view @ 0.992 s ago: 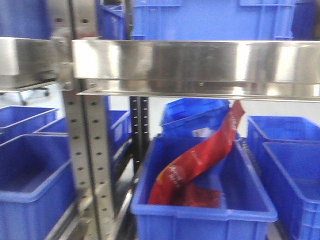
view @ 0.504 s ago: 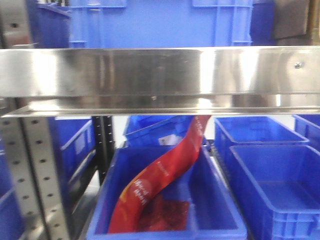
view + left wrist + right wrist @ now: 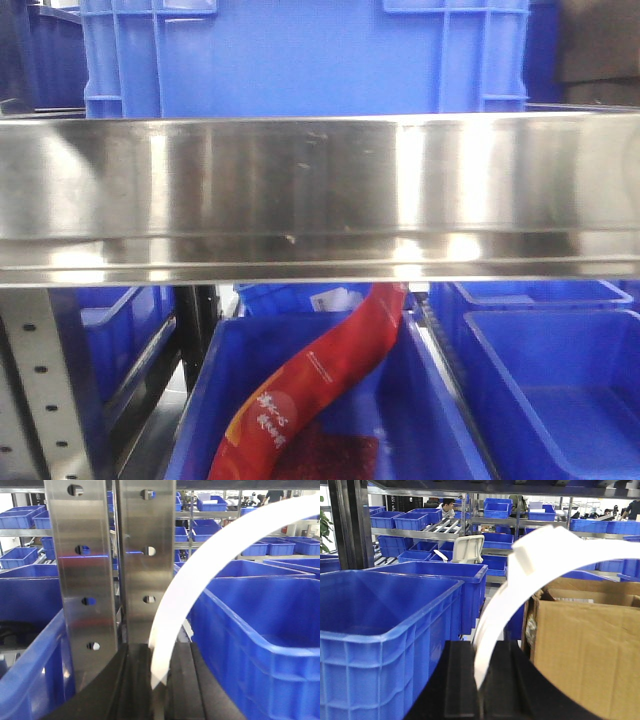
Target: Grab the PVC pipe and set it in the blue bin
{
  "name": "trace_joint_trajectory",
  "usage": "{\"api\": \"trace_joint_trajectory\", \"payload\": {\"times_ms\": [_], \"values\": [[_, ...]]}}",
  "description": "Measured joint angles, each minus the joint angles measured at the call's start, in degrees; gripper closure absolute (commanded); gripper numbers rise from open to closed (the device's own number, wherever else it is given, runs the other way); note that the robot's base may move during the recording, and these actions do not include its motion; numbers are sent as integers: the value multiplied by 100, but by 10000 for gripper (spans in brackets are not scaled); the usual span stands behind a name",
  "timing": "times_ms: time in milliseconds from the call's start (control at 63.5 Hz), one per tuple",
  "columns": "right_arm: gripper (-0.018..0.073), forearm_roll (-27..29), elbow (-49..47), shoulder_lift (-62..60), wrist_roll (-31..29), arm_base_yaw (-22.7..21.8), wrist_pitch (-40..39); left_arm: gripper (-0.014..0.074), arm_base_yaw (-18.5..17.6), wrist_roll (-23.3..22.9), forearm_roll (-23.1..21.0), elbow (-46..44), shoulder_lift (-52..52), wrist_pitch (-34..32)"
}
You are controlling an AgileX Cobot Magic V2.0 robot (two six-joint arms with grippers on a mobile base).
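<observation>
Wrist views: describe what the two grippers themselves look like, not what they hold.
Only the tips and a white cable-like arc rising from each show. The left gripper is glossy black, with two flat jaws meeting at a narrow middle seam. The right gripper is matte black and blocky, with squared tops and the same central seam. No markings or arm links are visible, and the front view shows neither arm.

No pipe is in view; the robot's left wrist has a smooth white band bent in a wide, open curve. It rises from the gripper, sweeping up and to the right, in front of the bin (image 3: 260, 630), a deep blue open tub. The right wrist view shows a similar white arc (image 3: 495, 620) with a flat tab at its top.
</observation>
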Motion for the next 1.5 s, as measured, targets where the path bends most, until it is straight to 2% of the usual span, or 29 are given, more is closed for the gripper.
{"api": "trace_joint_trajectory", "payload": {"times_ms": [1496], "values": [[715, 0, 0, 0, 0, 0, 0, 707, 0, 0, 0, 0, 0, 0]]}}
